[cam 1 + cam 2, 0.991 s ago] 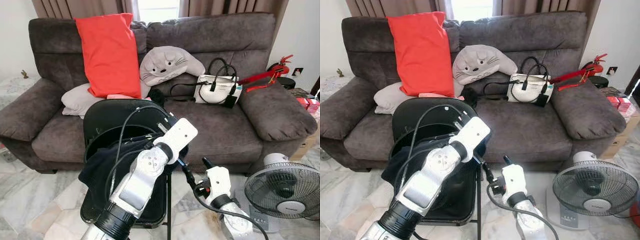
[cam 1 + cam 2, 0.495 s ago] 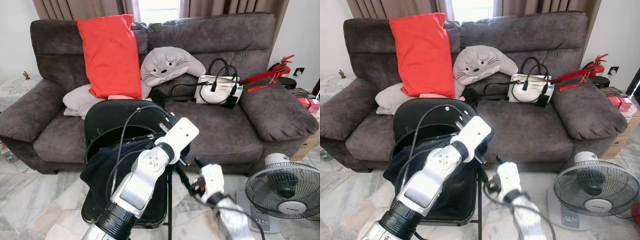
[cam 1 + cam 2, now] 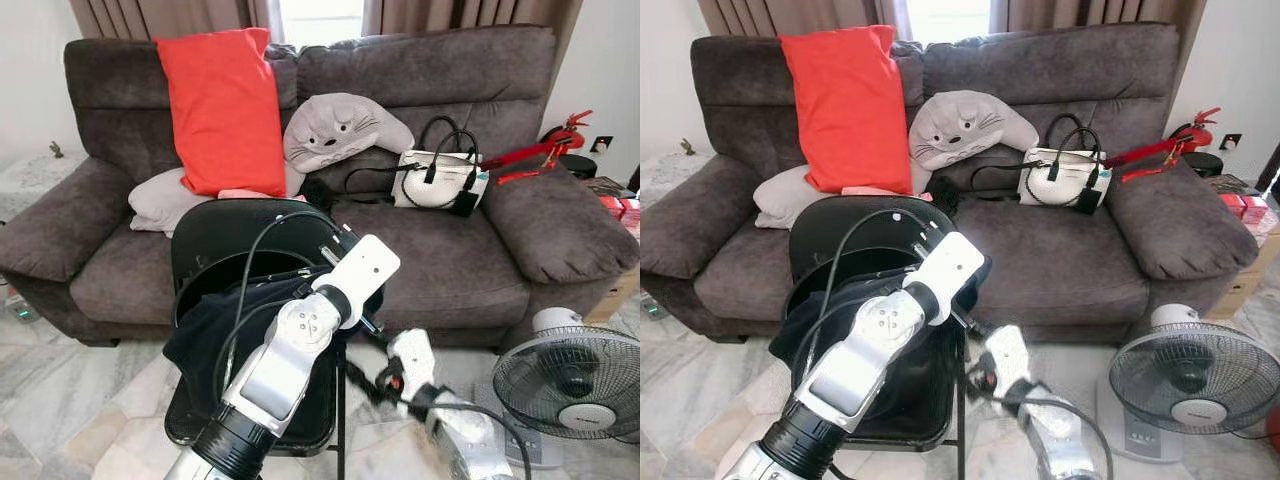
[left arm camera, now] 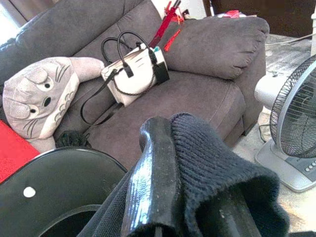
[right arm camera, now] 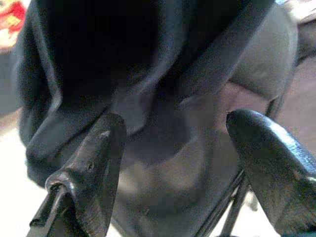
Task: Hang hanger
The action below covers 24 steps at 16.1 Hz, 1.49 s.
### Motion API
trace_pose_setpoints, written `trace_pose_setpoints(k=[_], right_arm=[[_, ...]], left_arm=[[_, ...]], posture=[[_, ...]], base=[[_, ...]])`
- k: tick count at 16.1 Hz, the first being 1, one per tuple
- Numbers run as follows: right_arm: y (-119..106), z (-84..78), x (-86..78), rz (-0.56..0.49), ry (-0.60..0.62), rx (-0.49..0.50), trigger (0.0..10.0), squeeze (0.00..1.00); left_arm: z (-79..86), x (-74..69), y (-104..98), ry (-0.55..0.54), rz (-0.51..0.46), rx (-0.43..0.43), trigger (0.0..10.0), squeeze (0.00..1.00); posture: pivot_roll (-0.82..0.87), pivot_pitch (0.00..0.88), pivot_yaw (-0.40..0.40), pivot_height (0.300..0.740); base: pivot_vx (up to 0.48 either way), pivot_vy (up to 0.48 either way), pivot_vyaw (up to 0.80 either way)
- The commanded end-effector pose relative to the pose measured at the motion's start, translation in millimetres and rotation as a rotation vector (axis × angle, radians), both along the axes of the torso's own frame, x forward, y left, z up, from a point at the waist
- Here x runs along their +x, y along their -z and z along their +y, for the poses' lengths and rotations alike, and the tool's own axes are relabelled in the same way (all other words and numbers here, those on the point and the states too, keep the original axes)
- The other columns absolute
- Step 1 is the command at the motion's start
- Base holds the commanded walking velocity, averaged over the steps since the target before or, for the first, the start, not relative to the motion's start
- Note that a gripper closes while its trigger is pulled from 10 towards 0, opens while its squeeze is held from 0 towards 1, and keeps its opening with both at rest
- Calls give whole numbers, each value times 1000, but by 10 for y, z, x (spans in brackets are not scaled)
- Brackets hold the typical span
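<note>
Two silver arms are reaching over a black folding chair (image 3: 235,245) that is standing before a grey sofa (image 3: 470,250). The left gripper (image 4: 192,197) is clamping its fingers on a dark knitted garment (image 3: 215,325) hanging in front of the chair back, with no hanger discernible inside it. At about four o'clock from the chair, the right gripper (image 5: 173,173) is holding its fingers (image 5: 94,163) wide apart, pointing at the hanging cloth.

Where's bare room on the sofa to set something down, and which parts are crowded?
Free: the sofa's right seat cushion, in front of the white handbag and left of the right armrest; also the left seat patch between the left armrest and the black chair. Crowded: the back, with red pillow, plush cushion, handbag.
</note>
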State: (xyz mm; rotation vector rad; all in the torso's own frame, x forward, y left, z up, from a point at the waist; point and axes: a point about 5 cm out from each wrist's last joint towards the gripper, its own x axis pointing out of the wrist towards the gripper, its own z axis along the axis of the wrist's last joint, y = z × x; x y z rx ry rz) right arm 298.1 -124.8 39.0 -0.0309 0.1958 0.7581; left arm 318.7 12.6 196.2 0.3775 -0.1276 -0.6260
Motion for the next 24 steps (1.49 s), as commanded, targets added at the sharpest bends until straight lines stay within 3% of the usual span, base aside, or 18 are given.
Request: trace_pose_setpoints(k=[1,3,4,8,9,11,13,15,21,24], right_arm=[[21,17,-25,2,-27,-12,10000,0],[-126,-74,97,-111,116,6,10000,0],[-148,-84,115,-120,133,16,10000,0],[-100,118,96,-50,29,68,10000,0],[-71,187,76,35,-43,141,10000,0],[-61,204,71,53,-87,131,10000,0],[-134,122,150,-25,12,102,10000,0],[-242,31,241,-80,110,150,10000,0],[-293,-33,273,-172,217,88,10000,0],[-328,-123,278,-248,380,77,10000,0]], left_arm=[[-56,-33,-160,31,-58,-25,10000,0],[-70,-37,-157,36,-57,-26,10000,0],[-72,-36,-157,36,-57,-27,10000,0],[-70,-33,-147,33,-57,-19,10000,0],[-67,-34,-150,33,-58,-19,10000,0],[-75,-39,-148,35,-57,-19,10000,0],[-84,-41,-145,39,-54,-19,10000,0],[-85,-43,-135,36,-49,-18,10000,0],[-83,-43,-119,36,-49,-14,10000,0],[-73,-41,-112,30,-47,-14,10000,0]], posture=[[-14,0,116,740],[-17,0,118,740],[-17,0,118,740],[-2,0,119,740],[1,0,120,740],[0,0,120,740],[6,0,117,740],[6,0,116,740],[2,0,114,740],[1,0,113,740]], base=[[0,0,0],[0,0,0],[0,0,0],[0,0,0],[0,0,0],[0,0,0],[0,0,0],[0,0,0],[0,0,0],[0,0,0]])
